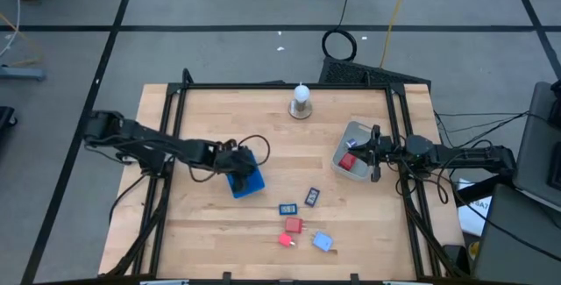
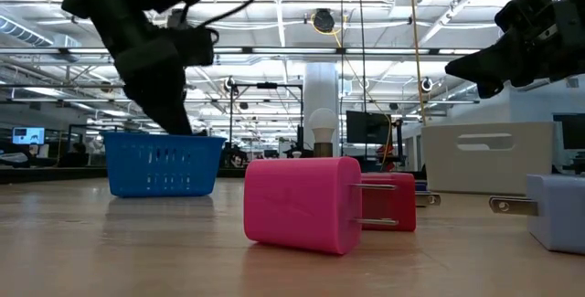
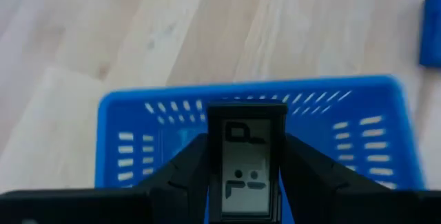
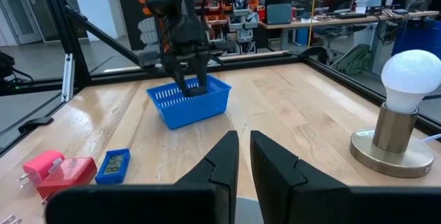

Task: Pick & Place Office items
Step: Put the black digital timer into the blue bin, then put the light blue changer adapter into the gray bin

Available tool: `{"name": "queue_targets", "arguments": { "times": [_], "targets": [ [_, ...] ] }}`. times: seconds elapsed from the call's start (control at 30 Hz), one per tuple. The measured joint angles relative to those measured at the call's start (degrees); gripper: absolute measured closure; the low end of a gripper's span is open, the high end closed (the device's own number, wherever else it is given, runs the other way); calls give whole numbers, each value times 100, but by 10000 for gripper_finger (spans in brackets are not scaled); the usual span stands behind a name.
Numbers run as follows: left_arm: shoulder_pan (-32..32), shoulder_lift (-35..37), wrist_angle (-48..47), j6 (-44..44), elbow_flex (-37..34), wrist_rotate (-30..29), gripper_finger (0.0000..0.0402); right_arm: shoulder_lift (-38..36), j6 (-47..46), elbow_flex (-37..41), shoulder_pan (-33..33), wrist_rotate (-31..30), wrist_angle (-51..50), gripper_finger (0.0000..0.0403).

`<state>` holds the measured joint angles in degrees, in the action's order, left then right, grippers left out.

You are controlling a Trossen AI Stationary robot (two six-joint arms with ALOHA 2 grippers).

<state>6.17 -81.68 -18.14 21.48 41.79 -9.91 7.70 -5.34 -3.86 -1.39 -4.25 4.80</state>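
My left gripper [image 1: 238, 164] points down into a blue slotted basket [image 1: 250, 184], shut on a dark rectangle with a pale display face [image 3: 246, 162]. My right gripper [image 1: 374, 153] hovers over a grey square container [image 1: 355, 132], which has a red piece [image 1: 348, 162] inside. Its fingers [image 4: 227, 156] are shut and hold nothing. On the wood lie two dark-blue rectangles [image 1: 287, 208] [image 1: 312, 196], two red blocks [image 1: 293, 224] [image 1: 286, 239] and a light-blue block [image 1: 322, 242]. In the low view the red pieces are plug-shaped [image 2: 302, 204]. My left gripper pinches the dark rectangle by its two long sides [image 3: 215, 169], one finger [image 3: 186, 169] on each side. The fingers come from above, pointing down, and lie along the piece. It stands upright between them, inside the rim of the basket [image 3: 138, 110]. Whether it touches the basket floor I cannot tell.
A light bulb on a round metal base [image 1: 301, 101] stands near the far edge. A black frame [image 1: 280, 85] runs round the table. Bare wood lies between the basket and the grey container [image 2: 484, 155], and along the near left part.
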Motion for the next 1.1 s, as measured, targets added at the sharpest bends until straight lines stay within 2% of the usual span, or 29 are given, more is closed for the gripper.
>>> {"name": "queue_targets", "arguments": {
  "times": [0.27, 0.57, 0.63, 0.77, 0.87, 0.97, 1.1],
  "targets": [
    [-35, -461, -270, 78, 12, 97, 259, 0, 0, 0, 0, -4, -11, 374],
    [-104, -504, -254, 138, 12, 197, 257, 0, 2, 0, 0, -9, -35, 375],
    [-101, -504, -254, 140, 12, 210, 227, 0, 15, 0, 0, -9, -33, 374],
    [-102, -457, -262, -33, 12, 217, 138, 0, 44, 0, 0, -11, -33, 375],
    [-100, -280, -265, -214, 12, 212, 93, 0, 78, 0, 0, -11, -31, 375],
    [-91, 65, -239, -316, 12, 190, 72, 0, 107, 0, 0, -11, -31, 374],
    [52, 770, -207, -561, 12, -94, 71, 0, 143, 1, 0, -1, -33, 374]
  ]
}}
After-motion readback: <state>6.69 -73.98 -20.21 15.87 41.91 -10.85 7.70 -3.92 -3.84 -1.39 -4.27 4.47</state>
